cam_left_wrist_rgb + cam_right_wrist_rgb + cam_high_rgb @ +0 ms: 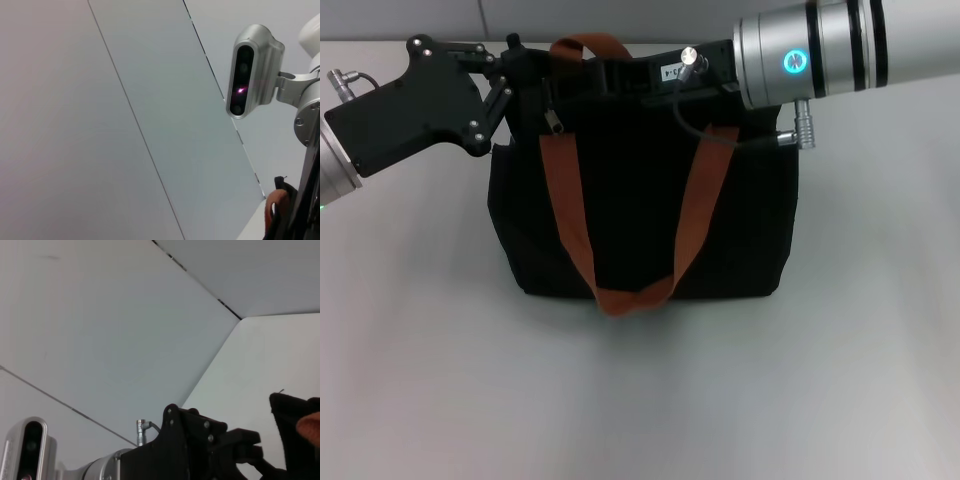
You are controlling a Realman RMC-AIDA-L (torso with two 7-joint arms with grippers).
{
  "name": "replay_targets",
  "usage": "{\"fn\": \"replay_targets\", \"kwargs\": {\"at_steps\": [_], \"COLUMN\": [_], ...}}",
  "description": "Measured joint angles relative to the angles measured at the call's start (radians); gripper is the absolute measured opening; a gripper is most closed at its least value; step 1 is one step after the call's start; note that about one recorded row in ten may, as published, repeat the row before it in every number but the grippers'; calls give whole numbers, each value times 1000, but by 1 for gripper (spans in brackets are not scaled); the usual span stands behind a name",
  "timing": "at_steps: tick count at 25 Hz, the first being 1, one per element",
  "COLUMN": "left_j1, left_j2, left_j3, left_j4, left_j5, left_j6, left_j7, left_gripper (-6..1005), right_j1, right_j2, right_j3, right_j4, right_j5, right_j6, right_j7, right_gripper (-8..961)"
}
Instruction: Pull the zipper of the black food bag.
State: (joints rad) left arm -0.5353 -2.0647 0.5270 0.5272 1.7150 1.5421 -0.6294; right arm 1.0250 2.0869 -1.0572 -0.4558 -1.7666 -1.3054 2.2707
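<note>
A: Where's the black food bag (640, 215)?
B: Upright mid-counter (440, 380), orange strap draped down its front. The zipper (553, 122) hangs at the top edge, near the bag's left corner.
A: Pincers?
B: Left pincer (516, 68) at that top-left corner, just beside the pull; grip hidden, cannot tell. Right pincer (620, 75) over the top edge, likewise cannot tell.

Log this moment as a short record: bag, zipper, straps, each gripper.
bag: black food bag upright on the white table
zipper: silver pull tab hangs at the bag's top edge, toward the robot's left
straps: one orange-brown strap, hanging in a loop down the bag's front
left gripper: at the bag's top left corner
right gripper: over the bag's top, fingers hidden
</note>
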Motion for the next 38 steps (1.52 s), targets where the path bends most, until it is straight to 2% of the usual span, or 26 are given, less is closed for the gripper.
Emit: {"fn": "replay_targets", "kwargs": {"at_steps": [6,11,17,38], "left_j1": [6,8,9,8], "left_j2": [0,0,0,0], "left_j3": [-2,0,1,2], "left_j4": [1,0,0,5], "left_j5": [0,0,0,0], "left_j6": [-1,0,6,16], "left_j7": [0,0,-1,-19], "left_gripper": [25,25,25,25], "right_j1": [-10,-11,-11,1], "right_j2": [-3,-4,-4,0], "right_j3": [6,9,3,-32], "right_j4": [-2,-3,-3,-4], "right_j5": [0,0,0,1], "right_j6": [3,8,18,20], "right_j7": [2,-1,-2,0], "right_gripper": [356,147,49,78]}}
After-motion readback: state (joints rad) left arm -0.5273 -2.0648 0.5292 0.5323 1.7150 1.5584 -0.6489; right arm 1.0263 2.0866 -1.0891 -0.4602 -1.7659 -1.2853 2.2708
